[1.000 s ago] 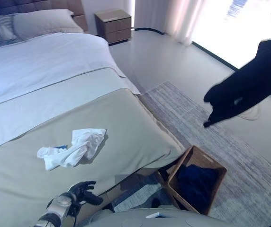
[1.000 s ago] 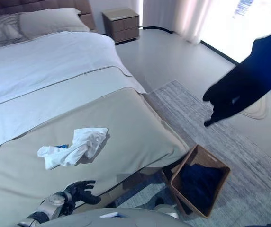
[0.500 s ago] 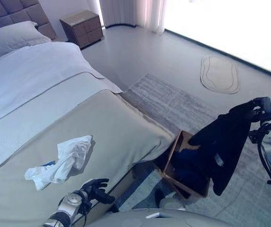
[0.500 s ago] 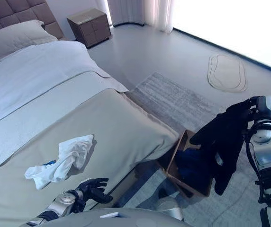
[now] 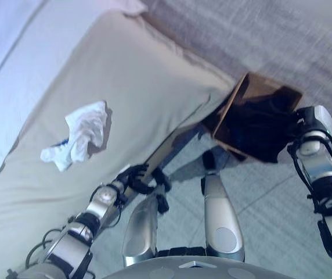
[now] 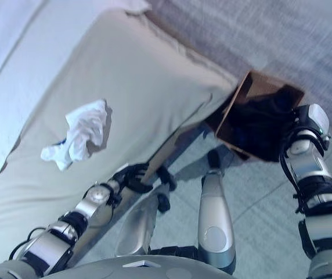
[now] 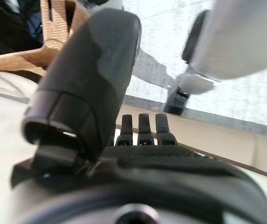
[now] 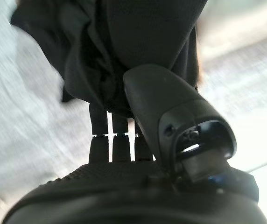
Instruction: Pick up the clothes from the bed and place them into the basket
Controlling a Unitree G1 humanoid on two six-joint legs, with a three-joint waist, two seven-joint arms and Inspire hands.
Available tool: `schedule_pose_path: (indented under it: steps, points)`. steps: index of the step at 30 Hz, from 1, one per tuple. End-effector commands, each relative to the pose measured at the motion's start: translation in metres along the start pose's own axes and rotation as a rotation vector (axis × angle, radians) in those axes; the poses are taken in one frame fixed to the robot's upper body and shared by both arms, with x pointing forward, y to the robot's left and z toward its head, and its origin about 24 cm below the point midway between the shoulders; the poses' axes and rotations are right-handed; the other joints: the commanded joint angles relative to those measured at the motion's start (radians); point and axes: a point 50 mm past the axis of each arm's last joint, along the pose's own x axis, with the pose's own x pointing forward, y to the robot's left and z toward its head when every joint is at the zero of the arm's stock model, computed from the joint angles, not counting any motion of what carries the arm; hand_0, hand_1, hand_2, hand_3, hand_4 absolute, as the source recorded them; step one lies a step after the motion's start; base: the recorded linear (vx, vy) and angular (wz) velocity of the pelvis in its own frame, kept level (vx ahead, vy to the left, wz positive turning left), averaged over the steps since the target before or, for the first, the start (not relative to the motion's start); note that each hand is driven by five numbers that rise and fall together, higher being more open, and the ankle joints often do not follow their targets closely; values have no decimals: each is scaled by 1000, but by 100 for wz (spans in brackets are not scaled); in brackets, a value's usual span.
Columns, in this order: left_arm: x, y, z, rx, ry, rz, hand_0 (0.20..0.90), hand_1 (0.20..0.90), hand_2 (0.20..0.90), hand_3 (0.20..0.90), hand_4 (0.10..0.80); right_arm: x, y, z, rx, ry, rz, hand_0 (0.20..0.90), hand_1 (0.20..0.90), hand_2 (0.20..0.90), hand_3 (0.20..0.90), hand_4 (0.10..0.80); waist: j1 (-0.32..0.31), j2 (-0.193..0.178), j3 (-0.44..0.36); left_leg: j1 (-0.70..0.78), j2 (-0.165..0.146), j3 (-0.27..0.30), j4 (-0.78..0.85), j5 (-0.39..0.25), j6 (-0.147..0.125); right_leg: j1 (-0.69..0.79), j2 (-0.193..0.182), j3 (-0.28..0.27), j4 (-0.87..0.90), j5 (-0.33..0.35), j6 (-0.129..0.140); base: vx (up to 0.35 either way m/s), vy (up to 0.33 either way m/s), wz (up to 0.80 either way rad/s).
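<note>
A crumpled white garment [image 5: 82,133] lies on the beige bed cover [image 5: 125,75]. A brown basket [image 5: 228,109] stands on the floor at the bed's corner, with dark clothes inside. My right hand [image 5: 299,121] is at the basket's right rim. It is shut on a dark garment [image 5: 259,125] that hangs into the basket. In the right wrist view, the cloth [image 8: 124,46] drapes over my fingers [image 8: 112,140] and thumb. My left hand [image 5: 132,176] is open and empty at the bed's lower edge, well short of the white garment. The left wrist view shows its straight fingers [image 7: 143,133] and the basket [image 7: 54,28] beyond.
A grey rug [image 5: 282,35] lies under and beyond the basket. A white sheet [image 5: 3,35] covers the bed's upper part. No tiled floor runs between the bed and the basket.
The camera has tilted down and turned. My right hand has lowered the dark garment from above the basket down into it. My left hand stays by the bed's edge.
</note>
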Motion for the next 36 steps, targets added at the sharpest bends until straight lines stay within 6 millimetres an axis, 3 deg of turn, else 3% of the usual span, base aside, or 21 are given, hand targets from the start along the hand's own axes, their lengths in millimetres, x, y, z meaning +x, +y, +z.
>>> schedule_pose_path:
  steps: [1, 4, 9, 12, 19, 22, 27, 31, 36]
  points:
    - [-7, 4, 2, -16, -66, 7, 900, 900, 900, 900, 800, 10, -40, 29, 52, -51, -205, 900, 900, 900, 900, 800, 14, 18, -8, -95, -45, -112, 241, -177, 32, 30, 0, -163, 33, -90, -76, -32, -31, 4]
    - [-8, 4, 8, -22, -103, 4, 900, 900, 900, 900, 800, 14, -45, 34, 62, -22, -235, 900, 900, 900, 900, 800, 31, 42, -8, -164, -64, -120, 275, -179, 39, -42, -5, -158, 99, -113, -83, -23, 1, 12]
    - [-10, 11, 6, -35, -86, 28, 900, 900, 900, 900, 800, 14, -40, 20, 49, 28, -228, 900, 900, 900, 900, 800, 39, 45, -8, -212, -73, -128, 325, -194, 52, -92, -10, -155, 169, -138, -94, 10, -3, 25]
    - [-15, 15, -5, -55, -53, 52, 900, 900, 900, 900, 800, 10, -39, 13, 130, 16, -276, 900, 900, 900, 900, 800, 41, 37, -8, -220, -73, -140, 348, -203, 56, -92, -4, -153, 193, -150, -101, 57, 20, 25]
    - [-21, -1, -27, -151, -18, 84, 900, 900, 900, 900, 800, -12, -58, 26, 424, -196, -509, 900, 900, 900, 900, 800, 21, 24, -8, -105, -74, -145, 248, -178, 42, 20, 19, -143, 104, -135, -96, 98, 163, 7]
    - [-26, 0, -39, -221, 8, 131, 900, 900, 900, 900, 800, -40, -70, 39, 560, -371, -626, 900, 900, 900, 900, 800, 5, -9, -14, -1, -73, -134, 130, -131, 41, 121, 21, -155, -24, -65, -80, 78, 206, -2]
    - [-39, 6, -63, -412, 70, 228, 900, 900, 900, 900, 800, -81, -81, 58, 565, -617, -697, 900, 900, 900, 900, 800, 15, -69, -109, 133, -81, -137, -18, -107, 33, 274, 14, -174, -204, 1, -35, 170, 171, -4]
    - [-54, 8, -86, -689, 93, 317, 900, 900, 900, 900, 800, -92, -85, 60, 526, -707, -648, 900, 900, 900, 900, 800, 62, -123, -203, 223, -92, -154, -85, -109, 39, 400, 6, -209, -296, 22, -9, 206, 87, 25]
    - [-74, -5, -113, -1045, 40, 379, 900, 900, 900, 900, 800, -89, -79, 57, 427, -725, -537, 900, 900, 900, 900, 800, 134, -161, -297, 288, -104, -186, -93, -130, 57, 504, -8, -263, -334, 22, 1, 250, 109, 36]
